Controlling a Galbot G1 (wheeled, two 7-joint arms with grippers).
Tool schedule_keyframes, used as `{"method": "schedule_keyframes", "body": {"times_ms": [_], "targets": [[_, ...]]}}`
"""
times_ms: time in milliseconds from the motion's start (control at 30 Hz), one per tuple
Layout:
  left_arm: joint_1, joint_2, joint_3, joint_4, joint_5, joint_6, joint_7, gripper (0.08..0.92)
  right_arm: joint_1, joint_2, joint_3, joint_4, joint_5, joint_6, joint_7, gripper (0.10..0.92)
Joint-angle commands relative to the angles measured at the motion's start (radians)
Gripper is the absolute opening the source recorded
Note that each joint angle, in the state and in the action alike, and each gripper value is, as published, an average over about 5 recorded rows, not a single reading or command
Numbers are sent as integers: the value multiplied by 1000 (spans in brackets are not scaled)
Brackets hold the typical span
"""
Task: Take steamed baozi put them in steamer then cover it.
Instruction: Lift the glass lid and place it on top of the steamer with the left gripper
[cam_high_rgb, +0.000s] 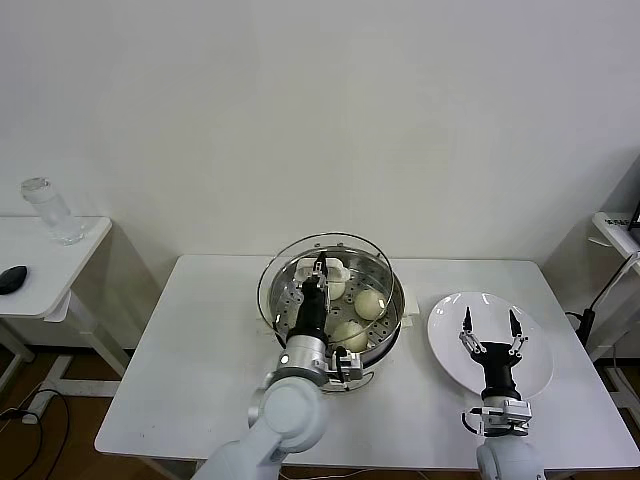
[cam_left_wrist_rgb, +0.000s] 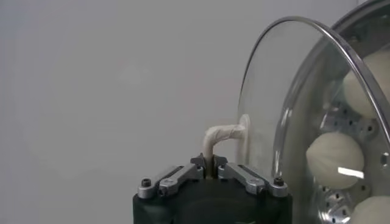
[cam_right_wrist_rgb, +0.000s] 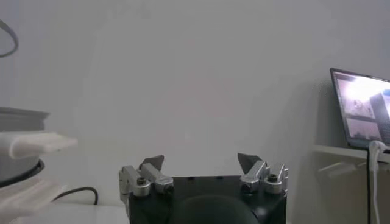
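White baozi (cam_high_rgb: 370, 302) 3 visible, steamer (cam_high_rgb: 385, 335) 1

Fourth baozi: hidden behind the left hand (cam_high_rgb: 321, 266) and lid handle (cam_left_wrist_rgb: 220, 135).
Steamer (cam_high_rgb: 385, 340): near rim covered by arm.
Laptop (cam_right_wrist_rgb: 364, 109): cropped at edge.

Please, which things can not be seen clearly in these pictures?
- Baozi count: the head view shows three baozi in the steamer; the left pincer, its arm and the lid's white handle hide the rest of the tray.
- Glass lid: cut off by the left wrist view's edge.
- Plate: partly covered by the open right pincer in the head view.
- Laptop: screen content blurred, right wrist view.
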Motion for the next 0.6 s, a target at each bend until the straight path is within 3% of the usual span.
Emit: {"method": "schedule_keyframes", "body": {"times_ms": [33,600], "targets": [[-8,-77,23,82,106,9,17,185,6,1,2,-11,0,2,0,823],[-8,-116,20,135,180,-3,44,185,15,3,-1,-32,-5,14,-3,823]]}}
